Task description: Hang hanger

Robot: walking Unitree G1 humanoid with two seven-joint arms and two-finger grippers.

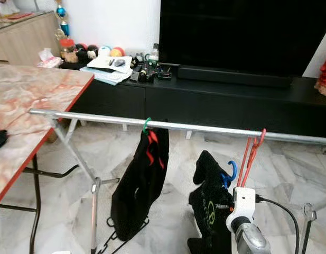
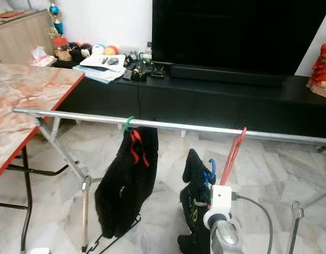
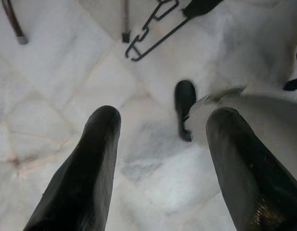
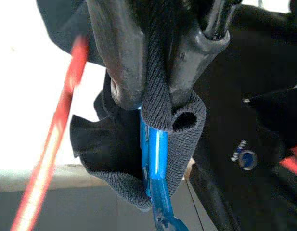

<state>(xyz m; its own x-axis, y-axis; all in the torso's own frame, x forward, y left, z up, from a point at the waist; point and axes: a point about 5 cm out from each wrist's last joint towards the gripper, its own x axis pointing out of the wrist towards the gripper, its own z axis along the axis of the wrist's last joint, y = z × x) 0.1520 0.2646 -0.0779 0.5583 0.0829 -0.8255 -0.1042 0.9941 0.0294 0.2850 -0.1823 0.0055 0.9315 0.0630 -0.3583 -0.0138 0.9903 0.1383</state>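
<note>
Right gripper (image 4: 155,82) clamped on blue hanger (image 4: 157,163) through collar of black garment (image 1: 207,211), held below the metal rail (image 1: 194,126), hook short of it. Just beside, empty red hanger (image 1: 253,151) hooked on rail; farther along, green-hooked hanger (image 1: 146,125) carrying black clothing (image 1: 139,185). Left gripper (image 3: 160,163) hanging over marble floor (image 3: 52,96), fingers (image 3: 85,178) spread apart, empty.

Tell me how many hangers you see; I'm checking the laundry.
3. A green hanger with a black garment and an empty red hanger hang on the rail; the right gripper holds a blue hanger, below it.
</note>
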